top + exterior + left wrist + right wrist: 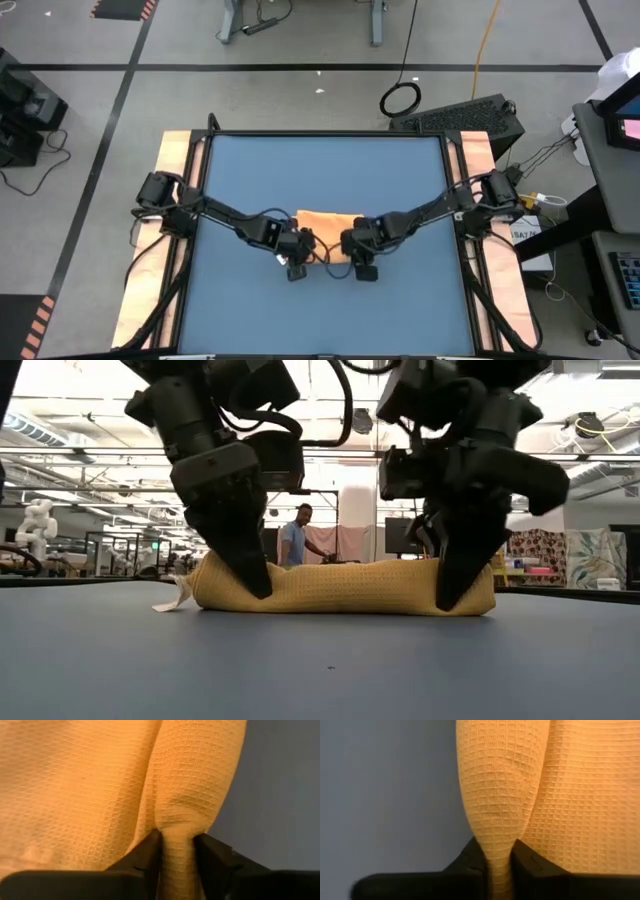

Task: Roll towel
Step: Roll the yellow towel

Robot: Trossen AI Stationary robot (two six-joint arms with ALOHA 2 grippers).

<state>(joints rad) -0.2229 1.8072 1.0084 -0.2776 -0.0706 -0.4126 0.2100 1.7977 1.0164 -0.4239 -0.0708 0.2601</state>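
The orange-yellow towel (pixel 325 221) lies in the middle of the blue table (pixel 320 165), bunched into a low, long roll (pixel 340 588). A small white tag (pixel 172 603) sticks out at its left end. My left gripper (pixel 250 578) stands over the roll's left part and my right gripper (pixel 455 592) over its right part. Both point steeply down and are shut on the cloth along its near edge. My left gripper (pixel 176 842) pinches a raised fold of the towel's near edge (pixel 176 826) between its two fingers, coming down slantwise from the left. The fold bulges thick just beyond the fingertips; the towel's body rests on the table. My right gripper (pixel 496 847) pinches the same rolled near edge (pixel 495 825) farther right, between its two fingers, slanting down from the right. The cloth narrows where the fingers squeeze it and swells beyond them. The towel stays on the table.
Bare blue tabletop lies on the near and far sides of the towel. Wooden side boards (pixel 175 200) run along both table sides. A person (pixel 293 540) stands in the room far behind the table in the low view.
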